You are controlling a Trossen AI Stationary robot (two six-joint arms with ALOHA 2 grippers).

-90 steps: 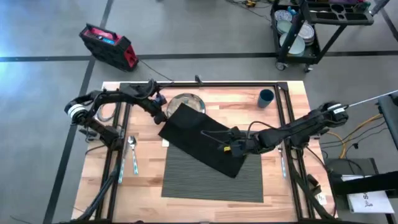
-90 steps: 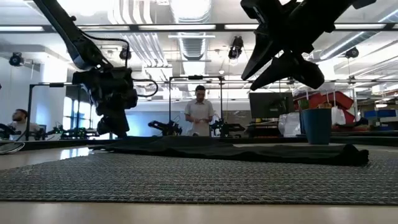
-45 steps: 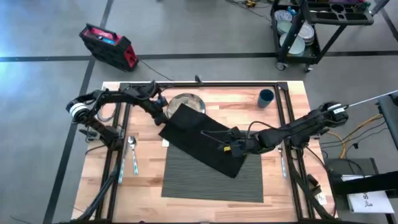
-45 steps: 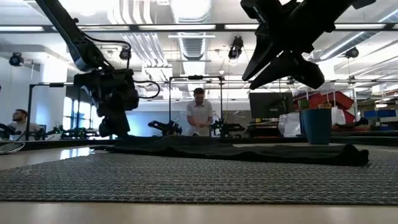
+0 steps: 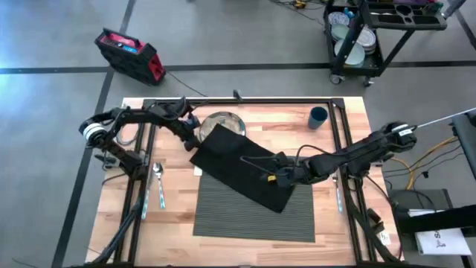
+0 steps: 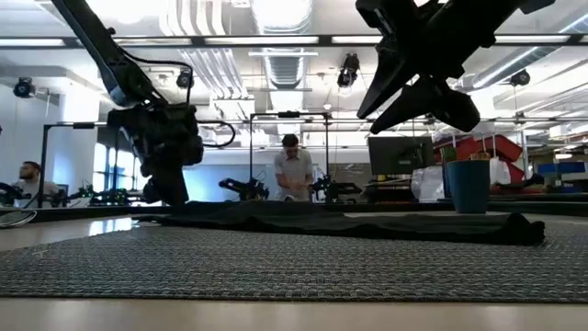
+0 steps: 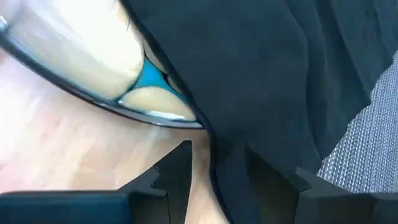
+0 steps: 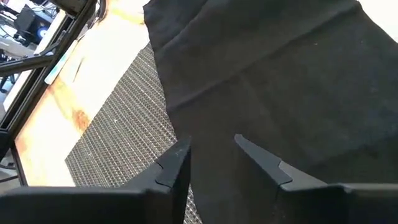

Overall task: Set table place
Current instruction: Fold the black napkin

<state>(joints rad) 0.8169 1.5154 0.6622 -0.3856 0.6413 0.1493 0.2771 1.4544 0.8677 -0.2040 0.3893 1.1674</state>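
The dark ribbed place mat [image 5: 253, 212] lies on the wooden table [image 5: 171, 223] near its front edge. A black napkin [image 5: 242, 165] lies slantwise, one end on the mat and the other over a metal plate [image 5: 217, 120]. My left gripper [image 5: 192, 140] is low beside the plate. It is open, and its fingers [image 7: 180, 169] stand on either side of the napkin's edge [image 7: 214, 158]. My right gripper [image 5: 279, 177] hangs open above the napkin's near end [image 8: 249, 93], well clear of it in the low view [image 6: 413, 92]. My left gripper has the napkin's edge [image 7: 217, 168] between its open fingers, coming in low from the table's left beside the plate rim [image 7: 155, 115]. Whether the fingers touch the cloth, I cannot tell.
A blue cup [image 5: 318, 117] stands at the far right of the table. A spoon [image 5: 158, 177] lies left of the mat and another piece of cutlery [image 5: 337, 192] right of it. Black frame tubes [image 5: 141, 186] run along both sides. People stand in the room behind.
My left gripper has sunk slightly toward the napkin's edge by the plate. The napkin and mat lie as before.
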